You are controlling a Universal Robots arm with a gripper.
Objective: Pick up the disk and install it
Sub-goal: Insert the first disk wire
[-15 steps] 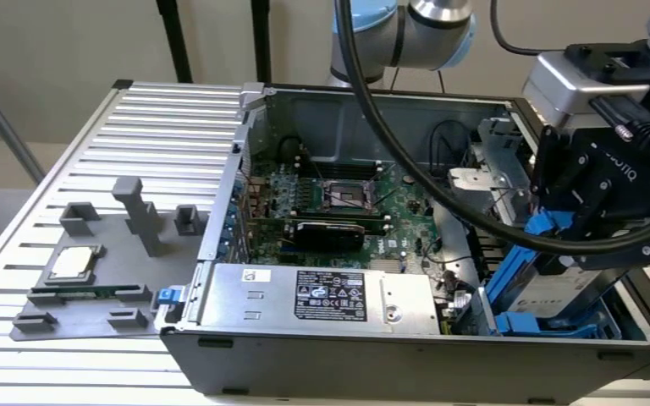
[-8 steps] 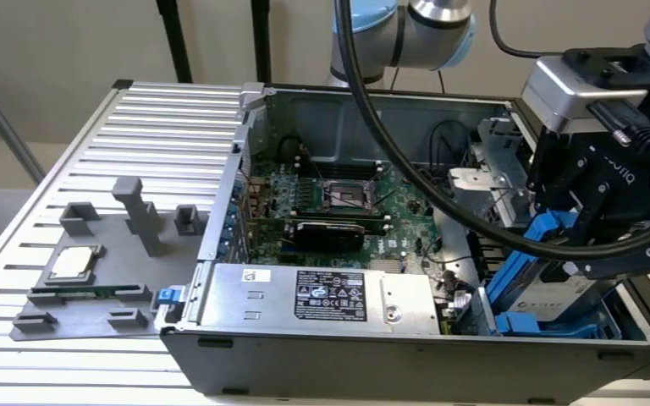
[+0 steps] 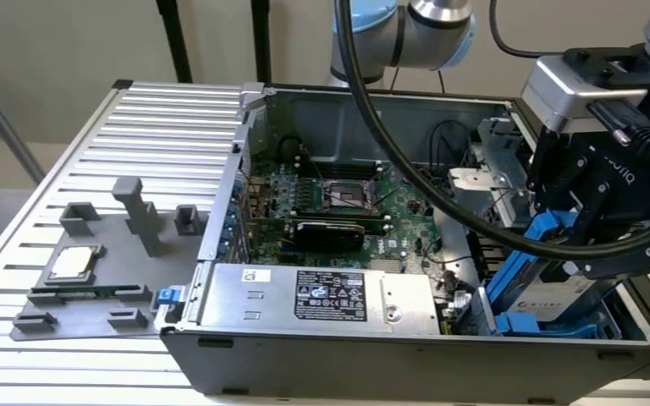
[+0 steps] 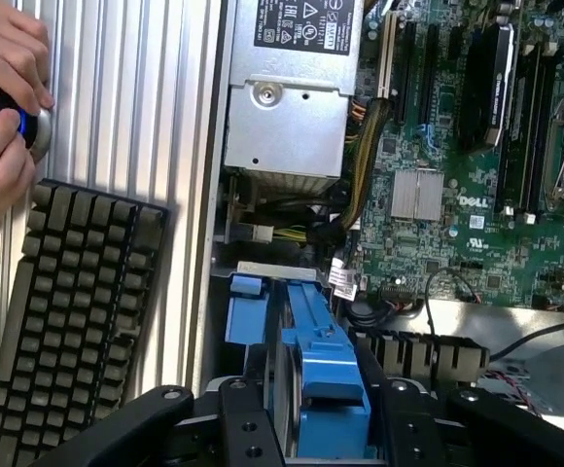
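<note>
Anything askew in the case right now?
Yes: the disk, clamped in the gripper, leans steeply in the case at the exterior view's right, with one end raised instead of lying flat. Nothing looks spilled or broken.

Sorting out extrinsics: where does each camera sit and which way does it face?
Exterior view: off the arm, high, looking down into the open computer case; shows the arm and the robot hand at the exterior view's right.
Wrist view: on the wrist, looking down along the robot hand into the case; its fingers flank the disk.
Shared: the disk, the grey power supply, the motherboard.
</note>
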